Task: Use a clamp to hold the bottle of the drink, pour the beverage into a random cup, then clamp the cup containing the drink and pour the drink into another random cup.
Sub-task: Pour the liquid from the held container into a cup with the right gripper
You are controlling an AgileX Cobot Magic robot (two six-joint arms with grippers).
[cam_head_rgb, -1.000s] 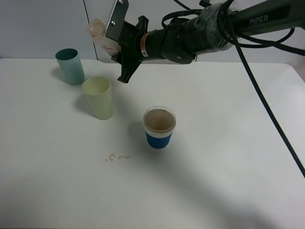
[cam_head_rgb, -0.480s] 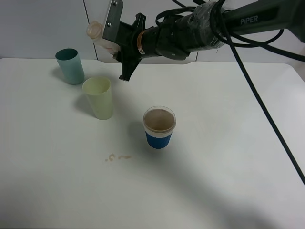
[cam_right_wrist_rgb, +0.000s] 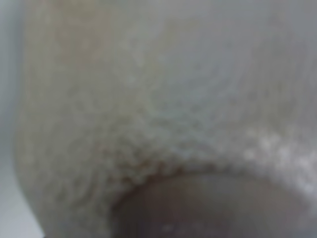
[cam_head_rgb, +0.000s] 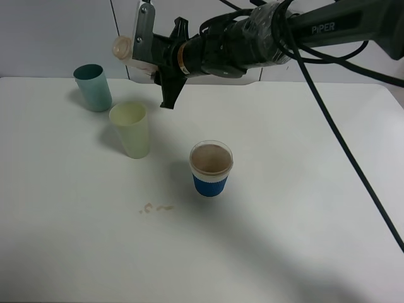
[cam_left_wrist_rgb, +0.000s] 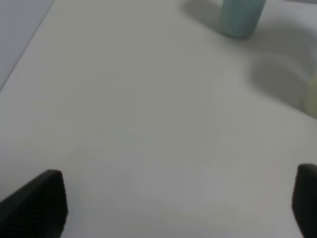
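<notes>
1. The left fingers [cam_left_wrist_rgb: 37,206] show only in the left wrist view. They are black and stand wide apart, with nothing between them. They are well above the bare white worktop [cam_left_wrist_rgb: 148,124].
2. In the high view, the nearest things are some small brown marks [cam_head_rgb: 156,207] on the worktop.
3. A bit farther back stands the blue-sleeved paper cup [cam_head_rgb: 211,169]. It is upright near the middle of the worktop, and its inside is brown.
4. Farther back and to the left stands the pale yellow-green tumbler [cam_head_rgb: 130,129]. It is upright and apart from the paper cup. What is inside it cannot be told.
5. Behind it, near the far left edge, stands the teal tumbler [cam_head_rgb: 93,87]. It is upright too, and apart from the others.
6. Farthest back, the right arm [cam_head_rgb: 252,44] reaches across from the right, up in the air. The right fingers [cam_head_rgb: 145,38] are clamped on the bottle [cam_head_rgb: 124,48].
7. The bottle is off the worktop and tipped far over, almost on its side. Its open mouth points left. In the high view, the mouth sits above the pale yellow-green tumbler.
8. The right wrist view is all blur, filled by something pale.
</notes>
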